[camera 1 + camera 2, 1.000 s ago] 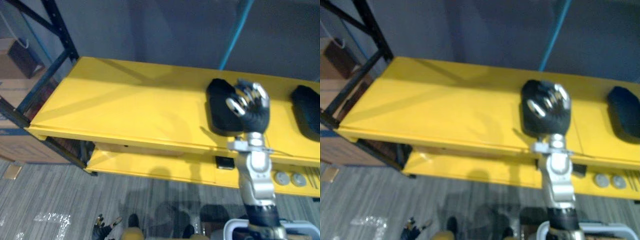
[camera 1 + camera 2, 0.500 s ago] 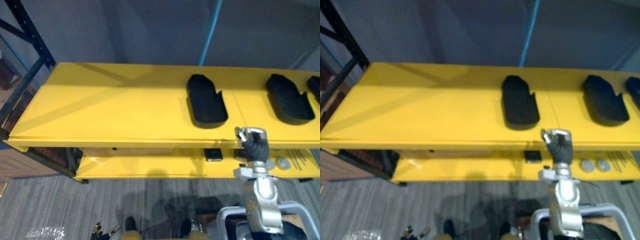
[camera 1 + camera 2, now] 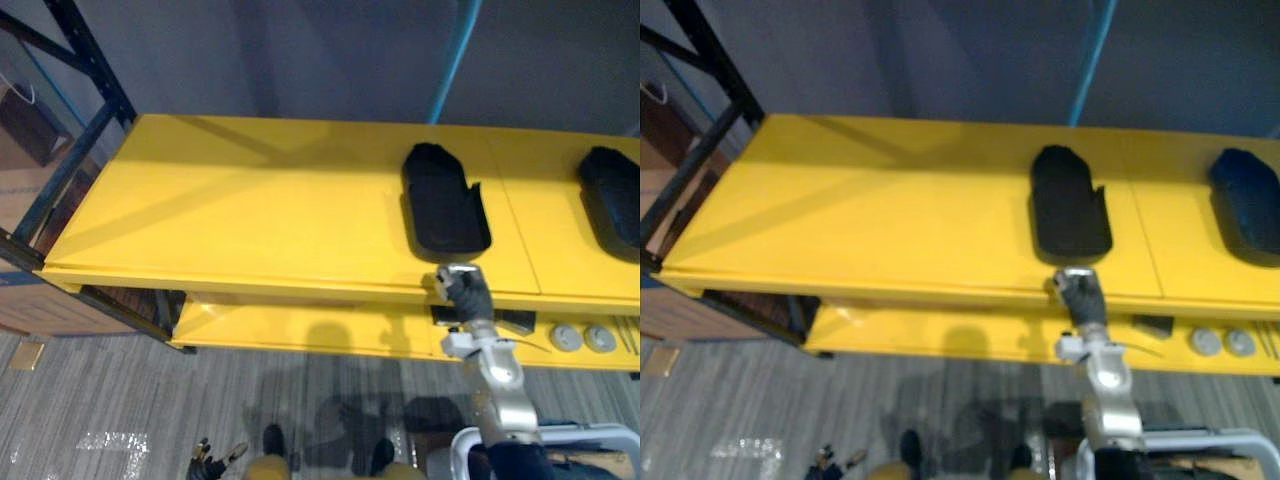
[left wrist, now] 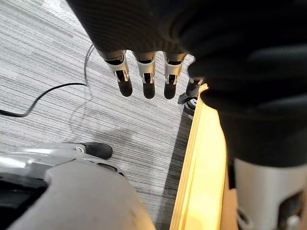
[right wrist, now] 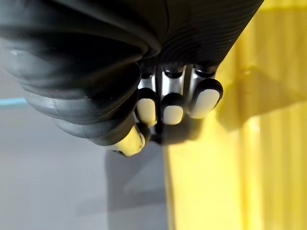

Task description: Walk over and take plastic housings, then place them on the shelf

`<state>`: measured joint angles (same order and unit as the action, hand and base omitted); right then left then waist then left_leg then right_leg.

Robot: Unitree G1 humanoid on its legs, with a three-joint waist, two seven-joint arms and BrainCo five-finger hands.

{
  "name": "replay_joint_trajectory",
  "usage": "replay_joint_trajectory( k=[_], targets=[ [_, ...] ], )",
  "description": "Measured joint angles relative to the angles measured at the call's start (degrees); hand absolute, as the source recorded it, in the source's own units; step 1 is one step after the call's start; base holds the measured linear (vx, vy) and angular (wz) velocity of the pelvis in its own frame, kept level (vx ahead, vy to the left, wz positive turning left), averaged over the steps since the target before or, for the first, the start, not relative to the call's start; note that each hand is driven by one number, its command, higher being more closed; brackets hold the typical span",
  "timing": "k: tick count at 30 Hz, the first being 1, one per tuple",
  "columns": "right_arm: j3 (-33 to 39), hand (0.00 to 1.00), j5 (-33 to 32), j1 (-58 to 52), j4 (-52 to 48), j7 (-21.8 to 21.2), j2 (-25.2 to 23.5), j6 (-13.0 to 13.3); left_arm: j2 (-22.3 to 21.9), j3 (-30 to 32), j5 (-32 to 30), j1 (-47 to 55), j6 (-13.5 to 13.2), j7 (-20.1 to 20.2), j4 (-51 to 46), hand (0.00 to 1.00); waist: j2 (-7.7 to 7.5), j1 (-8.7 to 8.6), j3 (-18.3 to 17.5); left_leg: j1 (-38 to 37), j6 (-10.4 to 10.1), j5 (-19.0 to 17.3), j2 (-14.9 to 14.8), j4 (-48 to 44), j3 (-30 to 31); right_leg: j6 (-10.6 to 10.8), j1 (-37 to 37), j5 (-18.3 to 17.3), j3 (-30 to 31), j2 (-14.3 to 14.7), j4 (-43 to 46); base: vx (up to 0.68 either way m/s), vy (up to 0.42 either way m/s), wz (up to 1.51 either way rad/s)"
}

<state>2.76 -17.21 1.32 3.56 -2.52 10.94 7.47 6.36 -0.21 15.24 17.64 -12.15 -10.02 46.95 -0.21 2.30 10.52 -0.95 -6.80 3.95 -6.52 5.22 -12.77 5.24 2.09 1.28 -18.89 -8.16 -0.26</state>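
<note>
A black plastic housing lies flat on the yellow top shelf, right of its middle. A second black housing lies at the right edge of the same shelf. My right hand is raised just in front of the shelf's front edge, below the first housing and apart from it. Its fingers are curled and hold nothing. My left hand hangs low by the floor, its fingers straight and empty.
The lower yellow shelf carries a small black box and two grey discs. A black rack upright and cardboard boxes stand at the left. A teal pole rises behind the shelf.
My right hand has come down from over the first housing to in front of the shelf's edge, leaving the housing on the shelf. The camera has also shifted.
</note>
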Motion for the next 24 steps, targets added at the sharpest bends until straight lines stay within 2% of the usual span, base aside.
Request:
replay_joint_trajectory(
  k=[7, 14, 19, 24],
  targets=[
    [-0.11, 1.0, 0.06, -0.01, 2.3, 0.08, -0.01, -1.58, -0.1, -0.11, 0.0, 0.0, 0.2, -0.01, -0.32, 0.0, 0.21, 0.05, 0.04, 0.71, 0.13, -0.01, 0.46, 0.0, 0.32, 0.94, -0.07, -0.59, -0.16, -0.54, -0.09, -0.04, 0.008, 0.03],
    [-0.39, 1.0, 0.09, -0.3, 2.9, 1.34, -0.65, -1.04, 0.09, -0.73, 0.04, -0.14, 0.4, -0.06, -0.83, 0.0, 0.08, -0.12, 0.09, 0.98, 0.43, 0.16, 1.12, -0.02, 1.25, 1.04, -0.01, 0.26, -1.22, -0.97, -0.06, 0.06, 0.013, 0.08],
    [-0.64, 1.0, 0.12, 2.78, 5.94, 4.54, -0.7, -1.0, 0.02, -0.82, 0.11, -0.35, 0.61, -0.45, -0.98, 0.0, 0.58, 0.05, 0.39, 0.97, 0.78, 0.42, 1.12, 0.0, 1.32, 0.44, -0.01, 0.1, -1.17, -0.96, -0.1, -0.05, 0.003, 0.0],
    [-0.5, 1.0, 0.34, 5.21, 7.75, 6.98, -0.71, -1.01, -0.17, -1.01, 0.1, -0.51, 0.74, -0.5, -0.98, 0.0, 1.32, 0.15, 0.98, 1.18, 0.85, 0.48, 1.12, 0.01, 1.51, 0.77, -0.01, -0.08, -1.16, -0.96, -0.2, -0.07, 0.003, 0.02]
  ],
)
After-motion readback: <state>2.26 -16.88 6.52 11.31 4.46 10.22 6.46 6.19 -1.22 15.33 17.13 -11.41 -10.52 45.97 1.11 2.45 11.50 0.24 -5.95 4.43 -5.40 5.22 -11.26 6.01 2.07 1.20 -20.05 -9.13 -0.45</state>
